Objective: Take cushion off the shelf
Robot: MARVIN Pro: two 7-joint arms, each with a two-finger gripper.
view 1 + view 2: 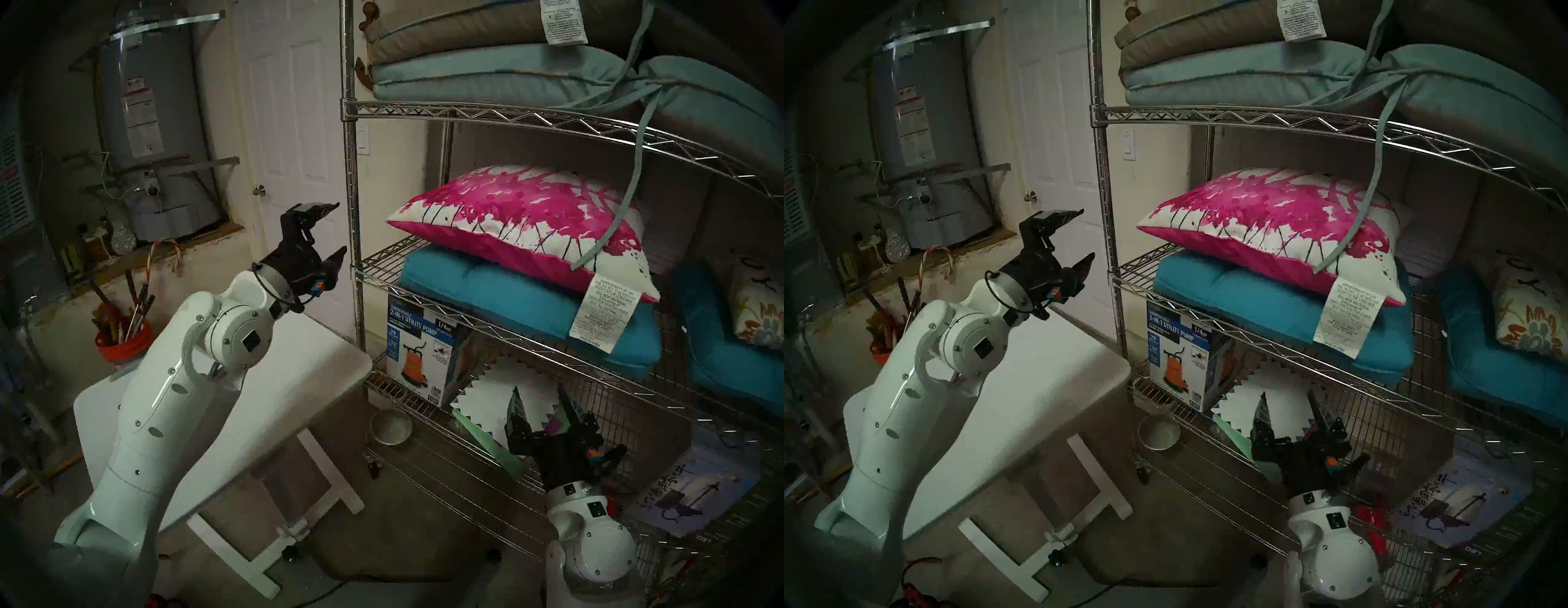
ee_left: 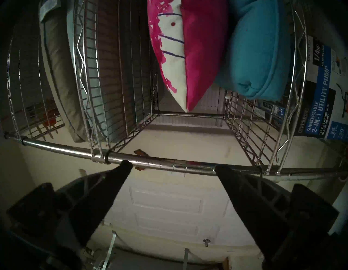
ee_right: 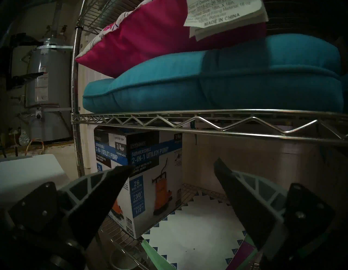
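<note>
The cushion (image 1: pixel 522 212) (image 1: pixel 1272 212), white with magenta splatter and a pink underside, lies on a teal seat cushion (image 1: pixel 509 297) on the middle tier of the chrome wire shelf (image 1: pixel 350 170) (image 1: pixel 1100 170). Its white care tag (image 1: pixel 604 312) hangs over the front. My left gripper (image 1: pixel 339 229) (image 1: pixel 1087 233) is open and empty, just left of the shelf's front post (image 2: pixel 169 165), level with the cushion (image 2: pixel 188 47). Lower down, my right gripper (image 1: pixel 539 390) (image 1: pixel 1286 395) (image 3: pixel 174 164) stands open and empty before the tier below, beneath the cushion (image 3: pixel 150 35).
A pump box (image 1: pixel 424 352) and white paper sit on the lower tier. A white table (image 1: pixel 275 382) stands under my left arm. Grey and pale cushions (image 1: pixel 488 72) fill the tier above; a strap (image 1: pixel 628 182) dangles across the cushion. A floral pillow (image 1: pixel 759 314) lies at right.
</note>
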